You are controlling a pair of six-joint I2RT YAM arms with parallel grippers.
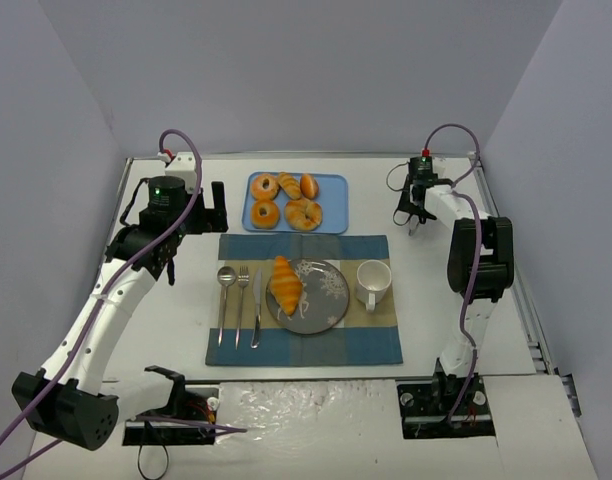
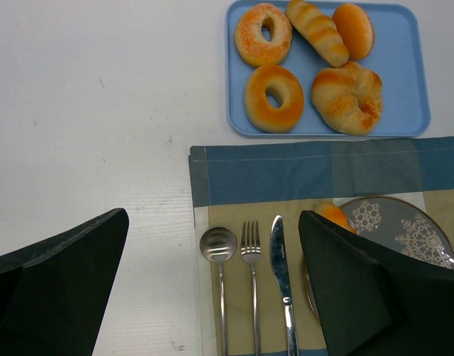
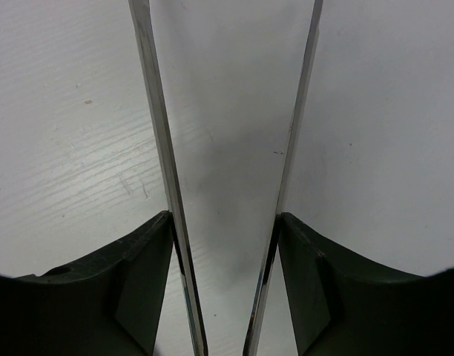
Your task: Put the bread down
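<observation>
Two tools show on my screens, and neither has the bread (image 1: pixel 285 285). It lies on the left part of the grey snowflake plate (image 1: pixel 326 295), lengthwise away from the arm bases, with one tip near the plate's far-left rim. The plate sits on a blue and beige placemat (image 1: pixel 306 348). A white cup (image 1: pixel 374 283) stands just to the plate's right. A knife (image 1: pixel 256 310), fork (image 1: pixel 242 290) and spoon (image 1: pixel 225 285) are lined up to its left, the knife nearest the plate.

My left tool (image 2: pixel 212 222) hangs above the tabletop (image 1: pixel 166 330) off the placemat's far-left corner. It is released, its dark fingers (image 2: pixel 64 282) spread wide with nothing between them. In its wrist view the right finger hides most of the bread, so only an orange tip shows.

Beyond the placemat a blue tray (image 1: pixel 336 190) carries two ring donuts (image 1: pixel 265 186), a ridged stick roll (image 1: pixel 289 184), a smooth oval roll (image 1: pixel 309 185) and a twisted pastry (image 1: pixel 304 214).

My right tool (image 1: pixel 416 212) is well apart from all that, over bare tabletop near the far-right corner. Its wrist view shows it clamped on metal tongs (image 3: pixel 159 148). A thin bright blade lies against the inner face of each finger. The two blades spread apart toward their tips, with only white tabletop between them
</observation>
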